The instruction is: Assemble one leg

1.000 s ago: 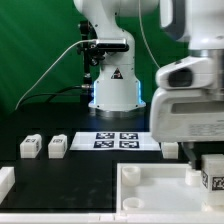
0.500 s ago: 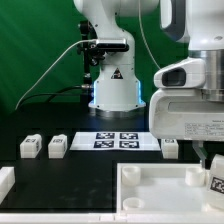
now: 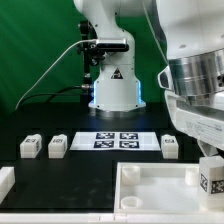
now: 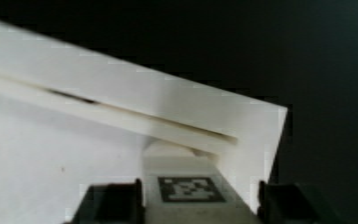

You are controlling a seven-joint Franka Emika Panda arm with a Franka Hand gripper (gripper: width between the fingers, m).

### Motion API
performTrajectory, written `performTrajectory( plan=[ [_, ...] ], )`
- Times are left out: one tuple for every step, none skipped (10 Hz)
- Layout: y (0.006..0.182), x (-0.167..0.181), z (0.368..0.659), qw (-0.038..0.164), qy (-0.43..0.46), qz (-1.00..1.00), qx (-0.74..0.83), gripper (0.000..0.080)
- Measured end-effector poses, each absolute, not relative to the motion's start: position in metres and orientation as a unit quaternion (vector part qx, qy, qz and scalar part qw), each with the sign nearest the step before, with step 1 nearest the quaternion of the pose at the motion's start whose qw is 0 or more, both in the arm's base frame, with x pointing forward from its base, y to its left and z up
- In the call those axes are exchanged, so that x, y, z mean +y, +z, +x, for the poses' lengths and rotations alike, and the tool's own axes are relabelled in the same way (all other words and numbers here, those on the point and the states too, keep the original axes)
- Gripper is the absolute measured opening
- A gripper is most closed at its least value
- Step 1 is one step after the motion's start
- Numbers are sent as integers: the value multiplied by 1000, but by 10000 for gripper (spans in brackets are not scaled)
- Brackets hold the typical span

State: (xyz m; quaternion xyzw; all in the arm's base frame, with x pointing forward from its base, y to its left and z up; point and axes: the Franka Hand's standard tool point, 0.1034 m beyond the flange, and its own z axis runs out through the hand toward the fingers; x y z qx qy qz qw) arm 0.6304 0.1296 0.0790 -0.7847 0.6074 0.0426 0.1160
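Note:
My gripper (image 3: pixel 211 172) comes down at the exterior view's right and is shut on a leg (image 3: pixel 211 181), a small white block with a tag on its face. It holds the leg over the right part of the large white tray-like piece (image 3: pixel 150 186). In the wrist view the leg (image 4: pixel 190 186) sits between the two dark fingers (image 4: pixel 105 203) of the gripper (image 4: pixel 194 205), tag facing the camera, above a corner of the tray-like piece (image 4: pixel 87 110). Three more legs stand on the table: two at the left (image 3: pixel 30 146) (image 3: pixel 57 146) and one at the right (image 3: pixel 170 145).
The marker board (image 3: pixel 118 139) lies in front of the robot base (image 3: pixel 112 85). A white part (image 3: pixel 5 181) shows at the lower left edge. The table is black.
The wrist has turned and tilted, and the gripper body still sits about as high in the view. The held leg stays in about the same place. The leg behind, at the right, is now fully uncovered.

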Motion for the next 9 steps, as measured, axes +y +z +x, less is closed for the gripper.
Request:
performTrajectory(
  plan=[
    [79, 130, 630, 116, 42, -790, 601, 315],
    [79, 130, 630, 117, 39, -805, 580, 395],
    [77, 129, 628, 117, 34, -833, 540, 395],
    [77, 125, 628, 118, 28, -864, 489, 571],
    [77, 117, 630, 117, 11, -916, 384, 632],
    [78, 116, 631, 101, -7, -959, 264, 647],
    [77, 116, 631, 99, -12, -970, 220, 647],
    [77, 113, 631, 96, -18, -982, 162, 649],
    [77, 111, 631, 88, -27, -994, 65, 649]
  ],
)
